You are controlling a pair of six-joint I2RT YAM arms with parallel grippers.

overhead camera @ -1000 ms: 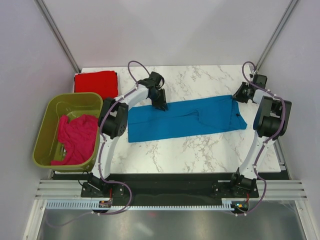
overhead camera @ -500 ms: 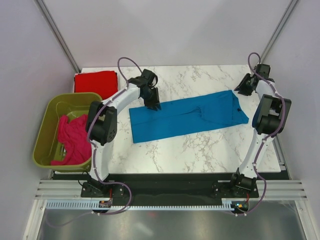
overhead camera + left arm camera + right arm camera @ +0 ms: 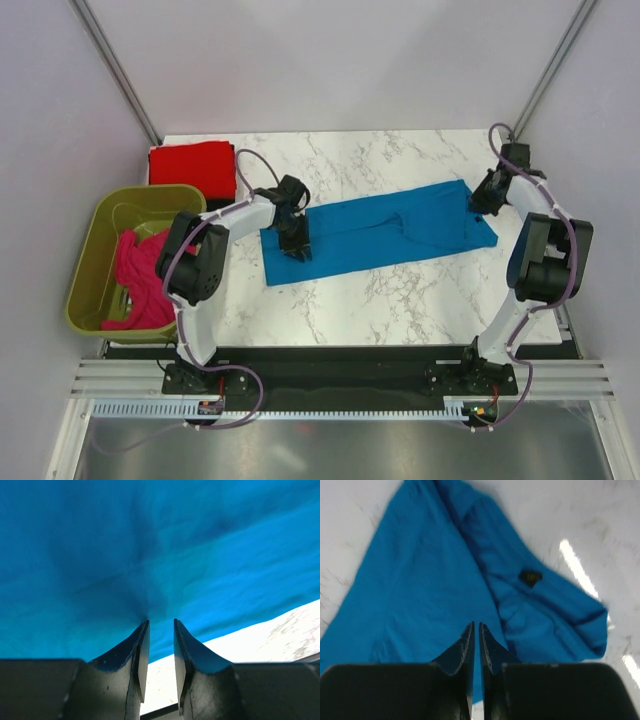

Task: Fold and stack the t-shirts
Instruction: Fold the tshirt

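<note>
The bright blue t-shirt (image 3: 400,230) lies folded into a long strip across the middle of the marble table. My left gripper (image 3: 297,245) is over its left end. In the left wrist view its jaws (image 3: 161,622) stand a narrow gap apart with nothing between them, just above the blue cloth (image 3: 150,555). My right gripper (image 3: 483,200) is at the strip's right end. Its jaws (image 3: 476,625) are shut and empty above the cloth (image 3: 420,580), near the collar label (image 3: 530,576). The red t-shirt (image 3: 190,165) lies folded at the far left corner. The magenta-pink t-shirt (image 3: 150,280) lies crumpled in the tub.
The olive-green plastic tub (image 3: 95,235) stands off the table's left edge, next to the red t-shirt. Bare marble (image 3: 400,290) shows in front of the blue strip and behind it. Grey walls close in the back and sides.
My left gripper has moved from the strip's far-left edge nearer and onto its left end. The blue strip has turned slightly. My right gripper has shifted a little at the right end.
</note>
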